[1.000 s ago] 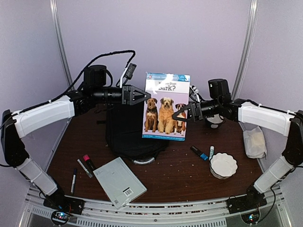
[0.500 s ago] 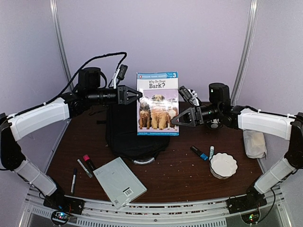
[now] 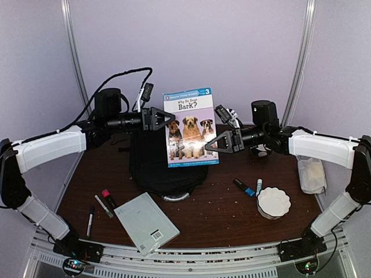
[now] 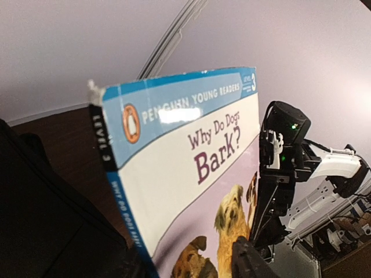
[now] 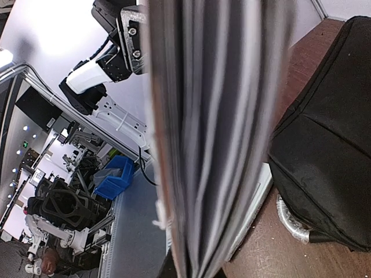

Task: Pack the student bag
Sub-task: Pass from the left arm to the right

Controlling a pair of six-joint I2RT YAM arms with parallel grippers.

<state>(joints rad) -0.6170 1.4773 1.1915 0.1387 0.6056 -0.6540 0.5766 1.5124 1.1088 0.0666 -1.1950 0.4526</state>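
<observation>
— Right gripper (image 3: 211,146): what did it have?
— It was clamped on the right edge of a children's book (image 3: 190,126). The book was held upright in the air, its cover showing three dogs. In the right wrist view, the page edges filled the space between the fingers.
— And the left gripper (image 3: 169,119)?
— It was level with the book's left edge, right at the spine. Its jaws were apart, not pinching.
— Where was the student bag (image 3: 153,165)?
— Below and behind both grippers, black, resting on the brown table (image 3: 220,220) directly under the book. Nearer the arm bases than the left gripper lay a grey book (image 3: 146,223). Below the right gripper sat a white bowl (image 3: 273,201).
</observation>
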